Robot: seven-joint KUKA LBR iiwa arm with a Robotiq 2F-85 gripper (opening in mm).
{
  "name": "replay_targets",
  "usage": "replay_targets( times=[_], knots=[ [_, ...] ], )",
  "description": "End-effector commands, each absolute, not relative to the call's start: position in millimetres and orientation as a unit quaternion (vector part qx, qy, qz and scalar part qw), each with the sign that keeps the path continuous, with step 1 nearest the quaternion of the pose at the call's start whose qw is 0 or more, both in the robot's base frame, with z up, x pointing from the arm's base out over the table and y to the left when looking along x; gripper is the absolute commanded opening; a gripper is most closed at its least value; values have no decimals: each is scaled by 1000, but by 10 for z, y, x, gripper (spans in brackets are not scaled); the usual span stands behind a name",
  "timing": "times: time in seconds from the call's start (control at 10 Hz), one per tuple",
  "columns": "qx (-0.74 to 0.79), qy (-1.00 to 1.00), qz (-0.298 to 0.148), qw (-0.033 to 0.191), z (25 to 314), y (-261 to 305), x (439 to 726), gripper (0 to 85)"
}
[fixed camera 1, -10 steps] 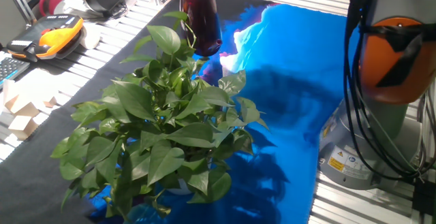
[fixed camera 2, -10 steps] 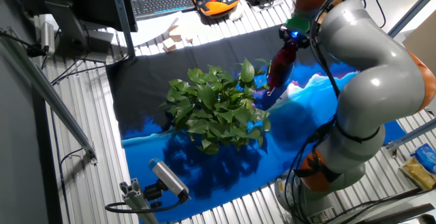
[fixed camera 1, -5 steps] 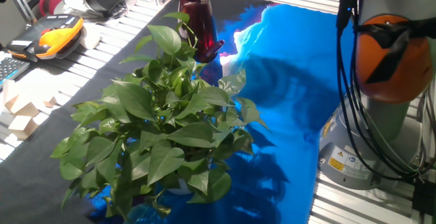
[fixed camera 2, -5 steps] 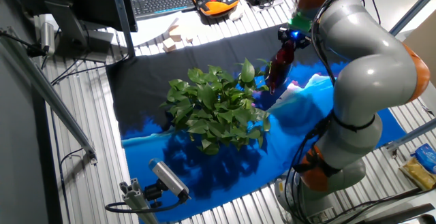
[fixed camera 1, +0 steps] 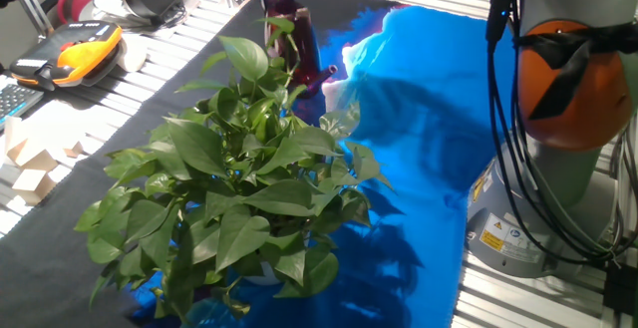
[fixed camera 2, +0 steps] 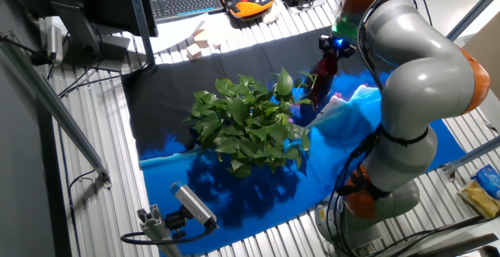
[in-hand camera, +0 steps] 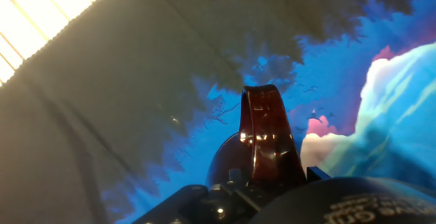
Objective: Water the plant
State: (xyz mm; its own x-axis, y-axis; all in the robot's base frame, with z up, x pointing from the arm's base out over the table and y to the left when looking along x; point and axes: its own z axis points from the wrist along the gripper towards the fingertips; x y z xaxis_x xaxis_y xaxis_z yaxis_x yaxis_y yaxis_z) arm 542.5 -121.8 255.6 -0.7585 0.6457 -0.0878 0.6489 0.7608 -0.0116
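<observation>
Plant (fixed camera 1: 234, 193) fills the left and centre of one fixed view, standing on the surface (fixed camera 1: 429, 139) where black cloth meets blue. Just behind its top leaf, at upper centre, you have the watering can (fixed camera 1: 296, 41), dark maroon, roughly upright, spout toward the right. In the hand view the gripper (in-hand camera: 262, 183) is clamped on the can's handle at bottom centre.

Step in hand, as I judge it: carrying the can at the plant's far edge, not pouring. Next you'd need the spout over the foliage and a tilt toward the pot.

Hard to read: the pot is buried under leaves, the can's base is hidden behind foliage, the gripper is cut off at the top edge there, and water level can't be told
</observation>
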Motion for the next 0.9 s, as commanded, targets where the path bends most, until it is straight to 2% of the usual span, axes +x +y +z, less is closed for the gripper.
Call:
replay_targets(
  times=[0.0,0.6,0.8],
  knots=[
    [344,938,-23,38,2445,-1235,5426,0],
    [330,943,-35,40,2085,-1364,5292,0],
    [329,943,-27,38,1969,-1371,5292,0]
  ],
)
